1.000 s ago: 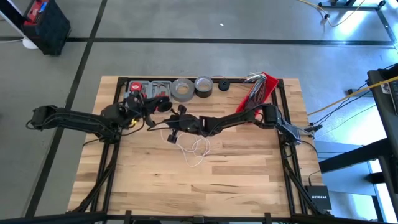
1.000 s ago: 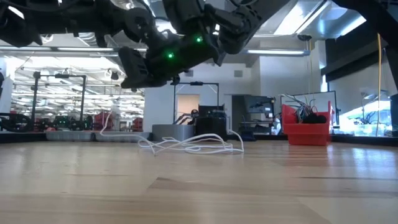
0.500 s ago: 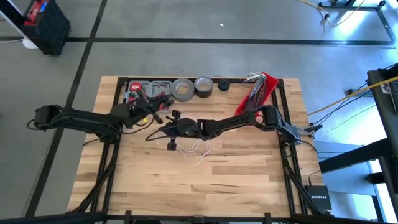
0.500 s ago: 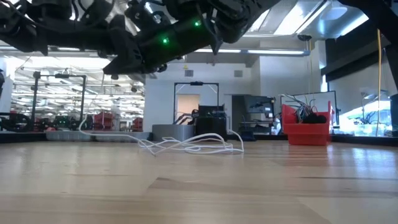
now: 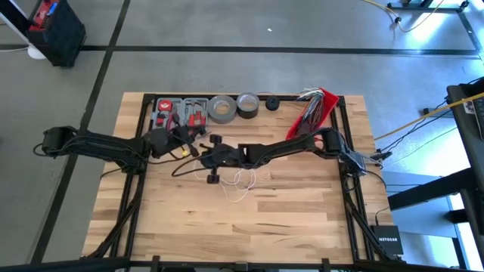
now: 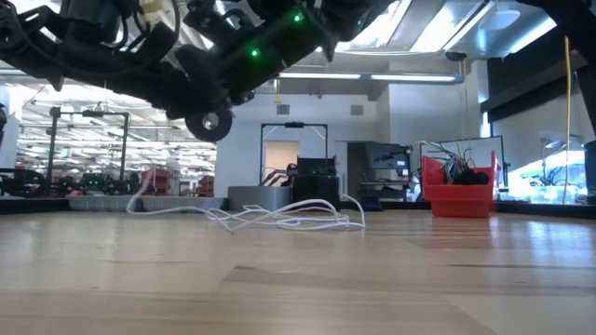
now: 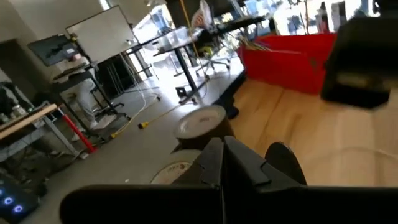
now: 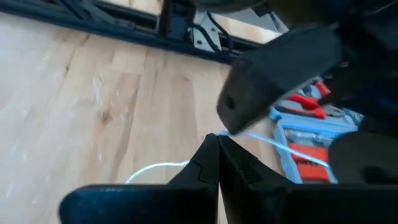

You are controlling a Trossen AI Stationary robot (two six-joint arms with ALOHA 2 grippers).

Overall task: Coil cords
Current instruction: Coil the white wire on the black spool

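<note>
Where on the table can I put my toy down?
The near half of the table, below the white cord, is bare. The back edge is crowded: tool tray, tape rolls, red bin. Both arms fill the middle.

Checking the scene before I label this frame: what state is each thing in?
white cord: loose and tangled on the table, not coiled.
left end effector: shut, raised above the table.
right end effector: shut, above the table by the cord.
red bin: upright, holding wires.
tape rolls: lying flat.
</note>
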